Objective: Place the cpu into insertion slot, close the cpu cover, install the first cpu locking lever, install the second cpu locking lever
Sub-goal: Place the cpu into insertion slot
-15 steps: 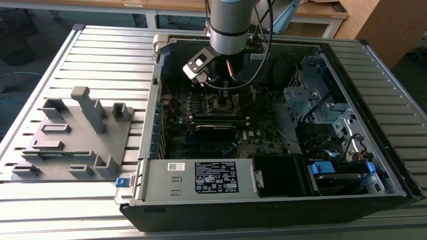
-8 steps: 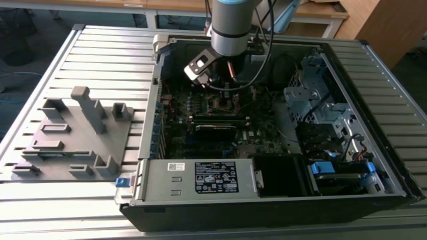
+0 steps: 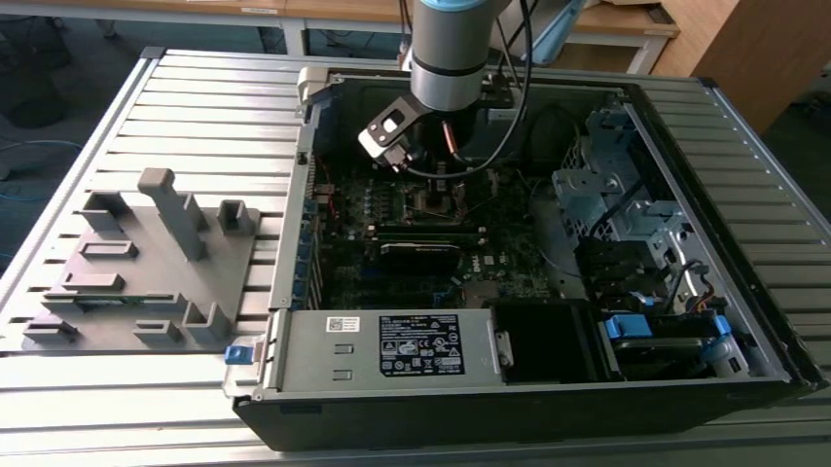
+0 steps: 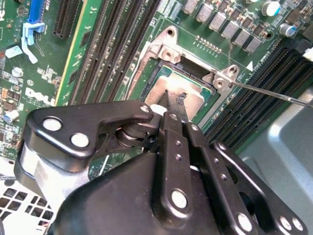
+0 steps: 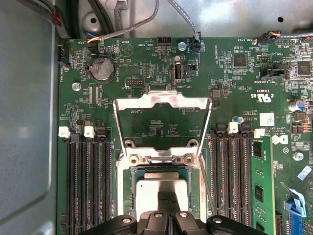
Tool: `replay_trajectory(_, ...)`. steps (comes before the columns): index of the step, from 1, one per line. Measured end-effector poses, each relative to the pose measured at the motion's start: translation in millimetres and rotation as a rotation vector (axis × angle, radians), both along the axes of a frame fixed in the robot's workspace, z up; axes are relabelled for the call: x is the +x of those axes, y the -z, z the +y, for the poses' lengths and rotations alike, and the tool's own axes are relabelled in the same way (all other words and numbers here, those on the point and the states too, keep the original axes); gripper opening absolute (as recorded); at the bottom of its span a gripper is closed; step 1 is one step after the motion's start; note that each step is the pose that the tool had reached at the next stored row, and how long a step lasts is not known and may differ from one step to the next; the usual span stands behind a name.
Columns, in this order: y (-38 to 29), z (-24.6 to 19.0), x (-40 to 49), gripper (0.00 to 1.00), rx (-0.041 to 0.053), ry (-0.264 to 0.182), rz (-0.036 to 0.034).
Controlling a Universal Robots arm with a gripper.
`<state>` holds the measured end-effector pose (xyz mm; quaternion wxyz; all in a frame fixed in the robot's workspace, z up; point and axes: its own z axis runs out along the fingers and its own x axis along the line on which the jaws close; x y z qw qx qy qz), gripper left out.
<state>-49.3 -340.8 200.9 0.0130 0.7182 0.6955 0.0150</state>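
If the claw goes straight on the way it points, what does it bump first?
Most likely the cpu: the claw points right at its silver top, sitting in the insertion slot. It may already be touching; depth is unclear.

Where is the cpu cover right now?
In the first wrist view the cpu cover is flipped open, hinged at the edge of the insertion slot that holds the cpu, between two banks of memory slots.
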Motion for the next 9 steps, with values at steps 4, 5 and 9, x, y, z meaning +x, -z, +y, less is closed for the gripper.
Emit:
replay_trajectory(4,2.4,-0.1,0.0,0.10,-0.0006,0.000,0.0003)
replay_trajectory(5,2.6,0.0,0.0,0.10,-0.0002,0.000,0.0001)
replay_trajectory(9,3.4,-0.1,-0.1,0.10,-0.0007,0.000,0.0004)
